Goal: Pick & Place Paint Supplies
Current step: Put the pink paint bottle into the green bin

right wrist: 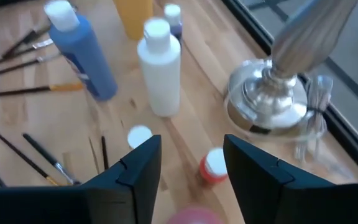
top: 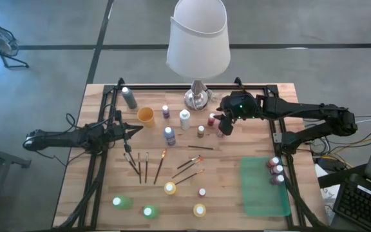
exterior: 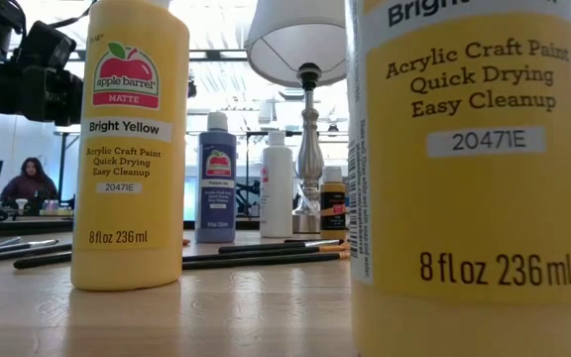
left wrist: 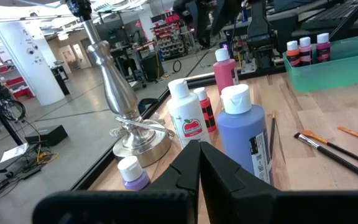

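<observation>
Green translucent plastic tray [top: 261, 193] at the near right held only three small white-capped bottles [top: 276, 171], lined along its right edge. So I judged the job barely started.

Everything else sat loose on the wooden table [top: 102, 193]:
- tall blue bottle [top: 170, 135], tall white bottle [top: 185, 119] and small purple bottle [top: 165, 111] mid-table, near the silver lamp base [top: 198, 96]
- grey bottle [top: 129, 98] and orange-yellow cup [top: 146, 116] at the far left
- small dark brown bottle [top: 201, 131] and small red bottle [top: 212, 119] right of centre
- two green bottles [top: 134, 206], two yellow bottles [top: 184, 198] and a small red one [top: 202, 193] along the near edge
- thin dark-handled brushes [top: 163, 164] scattered in the middle

My right pincer [right wrist: 191, 165] hung at the far right by the lamp, fingers apart and empty. In my wrist view a red bottle with a white cap [right wrist: 213, 168] sat between them, with a pink cap just below the gap. That looked like the next pick, though nothing was grasped.

My left pincer [left wrist: 199, 168] waited at the left edge, clenched on nothing.
</observation>
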Robot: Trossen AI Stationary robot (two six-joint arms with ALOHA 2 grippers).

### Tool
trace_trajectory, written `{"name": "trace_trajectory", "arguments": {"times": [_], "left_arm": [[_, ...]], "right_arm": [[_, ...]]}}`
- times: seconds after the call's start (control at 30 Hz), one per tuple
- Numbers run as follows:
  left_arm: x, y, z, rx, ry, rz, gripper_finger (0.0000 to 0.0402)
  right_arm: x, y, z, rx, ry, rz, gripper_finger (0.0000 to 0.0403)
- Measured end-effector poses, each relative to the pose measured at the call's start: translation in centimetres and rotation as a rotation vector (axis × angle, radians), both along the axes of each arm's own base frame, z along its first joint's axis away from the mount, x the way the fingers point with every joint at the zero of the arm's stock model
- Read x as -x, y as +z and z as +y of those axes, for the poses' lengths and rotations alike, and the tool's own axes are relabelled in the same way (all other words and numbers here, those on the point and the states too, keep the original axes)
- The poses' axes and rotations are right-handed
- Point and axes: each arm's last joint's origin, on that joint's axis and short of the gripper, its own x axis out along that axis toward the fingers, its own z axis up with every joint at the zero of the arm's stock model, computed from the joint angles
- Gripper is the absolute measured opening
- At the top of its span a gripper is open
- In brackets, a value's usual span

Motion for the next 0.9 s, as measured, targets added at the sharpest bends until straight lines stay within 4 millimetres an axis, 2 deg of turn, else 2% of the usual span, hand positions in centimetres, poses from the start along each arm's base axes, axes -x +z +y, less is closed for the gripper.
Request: {"name": "trace_trajectory", "arguments": {"times": [0.2, 0.4, 0.57, 0.9], "left_arm": [[0.0, 0.0, 0.0, 0.0, 0.0, 0.0, 0.0013], [0.0, 0.0, 0.0, 0.0, 0.0, 0.0, 0.0013], [0.0, 0.0, 0.0, 0.0, 0.0, -0.001, 0.0013], [0.0, 0.0, 0.0, 0.0, 0.001, 0.0, 0.0013]], "right_arm": [[-0.2, -0.5, -0.1, -0.024, 0.001, 0.012, 0.0175], [-1.5, -2.5, -0.4, -0.044, -0.006, 0.08, 0.0192], [-2.3, -4.1, -1.5, -0.057, -0.036, 0.143, 0.0202], [-2.4, -5.0, -2.1, -0.081, -0.069, 0.185, 0.0215]]}}
